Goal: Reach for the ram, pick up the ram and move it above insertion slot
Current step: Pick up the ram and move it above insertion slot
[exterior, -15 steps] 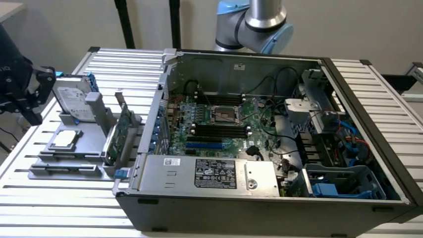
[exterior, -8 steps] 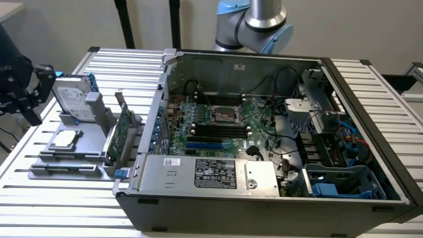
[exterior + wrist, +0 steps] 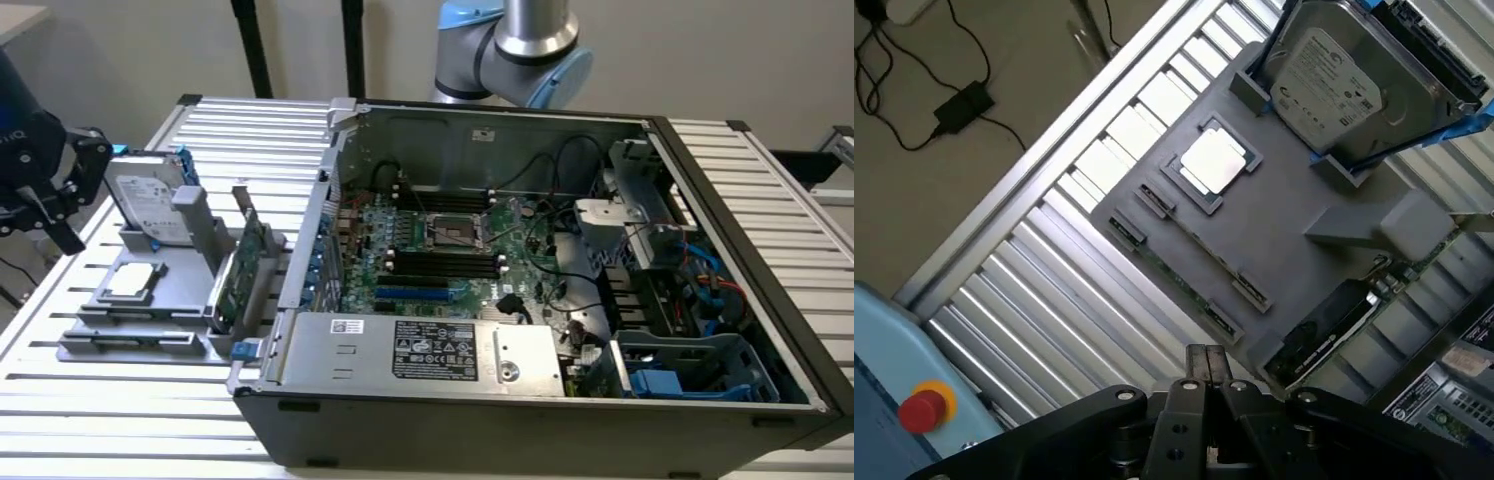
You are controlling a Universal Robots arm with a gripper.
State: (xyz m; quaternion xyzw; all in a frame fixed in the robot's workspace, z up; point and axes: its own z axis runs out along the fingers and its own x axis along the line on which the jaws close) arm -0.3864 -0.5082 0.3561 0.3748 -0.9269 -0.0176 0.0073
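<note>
1. Pincer (image 3: pixel 1204 355) is pinched shut, holding nothing, hovering over the slatted counter (image 3: pixel 1054 285) by the grey holder (image 3: pixel 1294 235).
2. Ram (image 3: pixel 1174 277) sits edge-on in that holder's long slot, just beside the CPU (image 3: pixel 1212 162), untouched I think.

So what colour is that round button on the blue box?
The button is red, on a yellow base; the wrist view shows it best.

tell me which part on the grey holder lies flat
The silver CPU, lying flat and face-up; the hard drive and green expansion card stand on edge.
</note>
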